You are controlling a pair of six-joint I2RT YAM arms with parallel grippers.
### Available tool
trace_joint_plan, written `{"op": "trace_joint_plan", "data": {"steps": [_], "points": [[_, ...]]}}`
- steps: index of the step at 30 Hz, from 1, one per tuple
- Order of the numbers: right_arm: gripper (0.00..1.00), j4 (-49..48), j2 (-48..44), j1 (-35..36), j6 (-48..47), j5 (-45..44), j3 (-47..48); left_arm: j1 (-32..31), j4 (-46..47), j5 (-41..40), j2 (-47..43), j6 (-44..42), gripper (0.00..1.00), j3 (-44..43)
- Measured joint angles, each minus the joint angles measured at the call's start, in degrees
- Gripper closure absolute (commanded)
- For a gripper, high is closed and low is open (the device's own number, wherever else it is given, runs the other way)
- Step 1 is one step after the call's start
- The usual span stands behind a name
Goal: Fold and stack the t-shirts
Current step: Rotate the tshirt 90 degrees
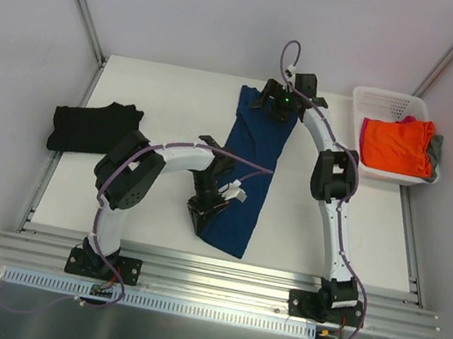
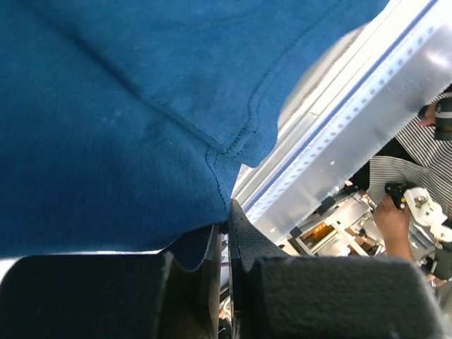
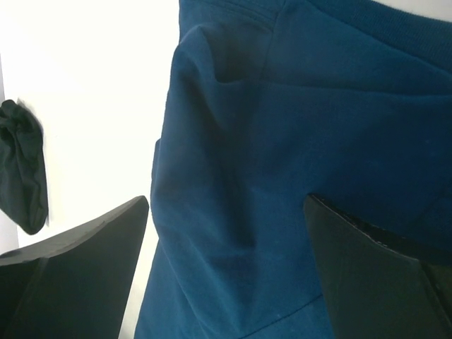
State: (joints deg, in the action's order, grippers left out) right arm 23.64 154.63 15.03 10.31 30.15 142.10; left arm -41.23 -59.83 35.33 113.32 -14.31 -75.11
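The navy blue t-shirt [image 1: 251, 165] lies folded into a long strip down the middle of the table, with no print showing. My left gripper [image 1: 204, 209] sits at the strip's near left edge. In the left wrist view [image 2: 226, 224] it is shut on the shirt's hem [image 2: 141, 141]. My right gripper [image 1: 277, 105] is over the strip's far end. In the right wrist view [image 3: 226, 201] it is wide open above the blue cloth [image 3: 282, 141] and holds nothing. A black t-shirt [image 1: 90, 125] lies folded at the left; it also shows in the right wrist view [image 3: 21, 176].
A white plastic basket [image 1: 392, 100] stands at the far right and holds an orange shirt [image 1: 396, 144], with pink and grey cloth beside it. The metal rail [image 1: 217, 277] runs along the near edge. White walls enclose the table.
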Motion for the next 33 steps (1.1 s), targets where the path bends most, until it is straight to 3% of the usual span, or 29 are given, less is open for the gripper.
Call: {"op": "trace_joint_plan", "data": {"steps": [9,21,22,25,26,33], "points": [[0.03,-1.81,1.22,1.44,1.60,-2.03,1.64,-2.23,-0.68,3.26,0.66,-0.33,1.00,-1.40],[0.03,-4.44,3.06,2.51,4.20,-2.34,3.63,-9.49,-1.53,6.29,8.85,-0.79,1.00,-9.99],[0.03,-4.59,3.15,2.56,4.28,-2.29,3.69,-9.88,-1.55,6.38,9.09,-0.79,0.76,-10.05],[0.03,-5.03,3.50,2.62,4.42,-2.12,4.15,-10.60,-2.10,6.49,9.40,-0.85,0.30,-10.10],[0.03,-5.01,3.52,2.62,4.26,-2.01,4.26,-10.91,-2.49,6.38,9.40,-0.63,0.01,-10.10],[0.03,-3.50,1.53,1.77,-0.63,-0.07,2.08,-10.91,-3.41,1.73,3.91,0.02,0.01,-7.21]]}}
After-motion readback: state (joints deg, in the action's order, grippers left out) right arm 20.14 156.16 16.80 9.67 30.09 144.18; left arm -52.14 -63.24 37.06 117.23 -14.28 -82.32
